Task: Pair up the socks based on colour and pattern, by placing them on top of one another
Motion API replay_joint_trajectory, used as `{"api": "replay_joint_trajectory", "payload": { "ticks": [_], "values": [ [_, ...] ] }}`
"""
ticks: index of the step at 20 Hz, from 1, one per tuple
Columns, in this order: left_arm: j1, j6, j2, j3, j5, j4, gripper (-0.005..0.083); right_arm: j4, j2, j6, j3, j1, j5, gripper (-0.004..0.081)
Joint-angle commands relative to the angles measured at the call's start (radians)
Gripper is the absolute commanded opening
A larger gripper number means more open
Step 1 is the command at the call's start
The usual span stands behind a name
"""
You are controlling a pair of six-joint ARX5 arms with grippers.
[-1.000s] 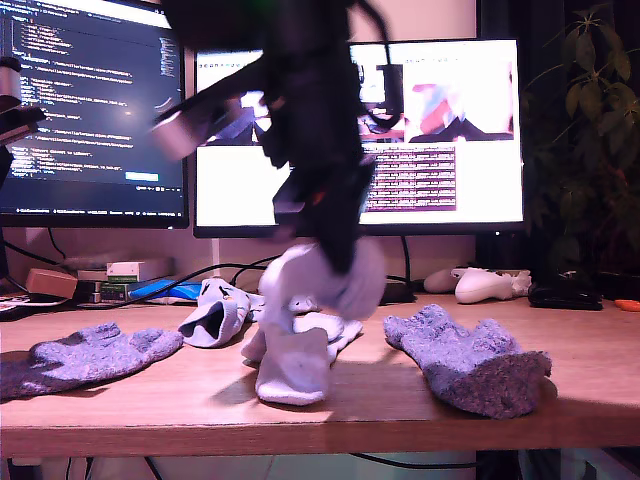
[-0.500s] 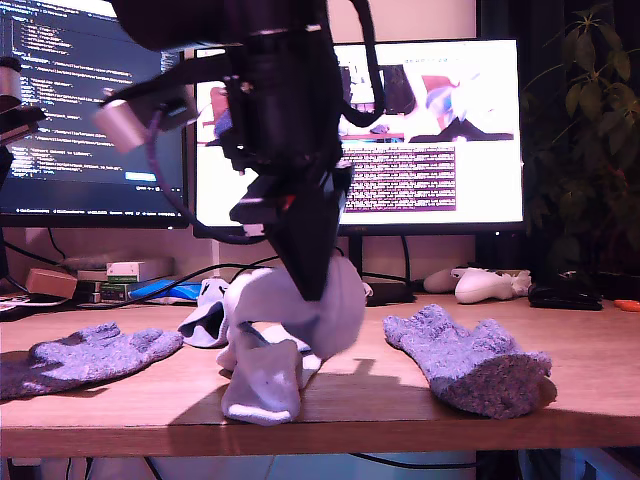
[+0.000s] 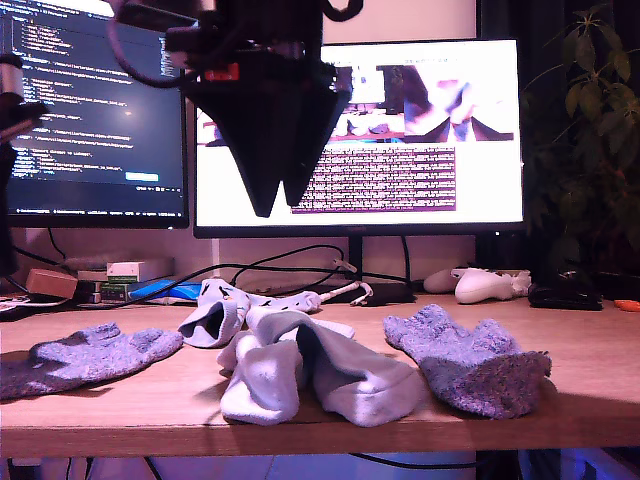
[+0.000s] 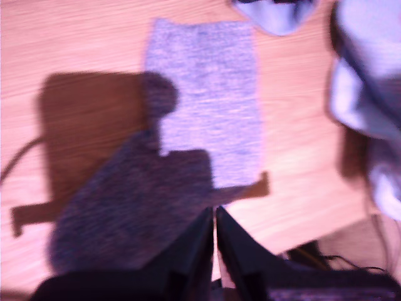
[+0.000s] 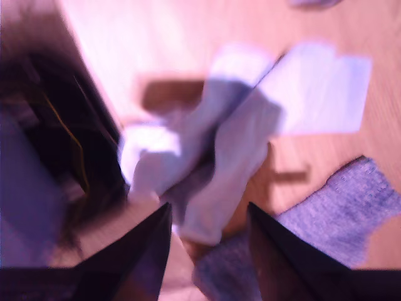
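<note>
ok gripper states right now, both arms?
My first gripper: closed, empty, above a grey-lavender sock.
My second gripper: open, empty, above the white socks.

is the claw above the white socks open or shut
Open. My second claw shows a clear gap between its fingers, holding nothing, raised above the two white socks lying heaped together on the desk.

Office: desk [image 3: 600, 340], two monitors [image 3: 420, 140]
</note>
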Motion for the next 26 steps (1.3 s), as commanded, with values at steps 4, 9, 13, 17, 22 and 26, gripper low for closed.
{"api": "replay_joint_trajectory", "payload": {
  "ticks": [4, 9, 13, 17, 22, 26],
  "values": [
    [-0.026, 0.006, -0.008, -0.015, 0.057, 0.059, -0.0024, 0.061, -0.016, 0.206, -0.021, -0.176, -0.069, 0.0167],
    [-0.070, -0.018, -0.008, -0.015, 0.128, 0.193, -0.0024, 0.166, -0.123, 0.210, -0.098, -0.252, -0.068, -0.0005],
    [-0.119, -0.095, -0.006, -0.015, 0.146, 0.336, -0.0001, 0.378, -0.279, 0.228, -0.334, -0.256, -0.073, -0.0010],
    [-0.161, -0.183, 0.047, -0.014, 0.193, 0.456, 0.0086, 0.556, -0.452, 0.203, -0.586, -0.267, -0.163, -0.0010],
    [-0.204, -0.368, 0.228, 0.045, 0.196, 0.502, 0.0264, 0.588, -0.606, 0.147, -0.757, -0.298, -0.245, -0.0010],
    [-0.235, -0.396, 0.393, 0.151, 0.205, 0.479, 0.0264, 0.589, -0.677, 0.142, -0.819, -0.312, -0.269, -0.0010]
  ]
}}
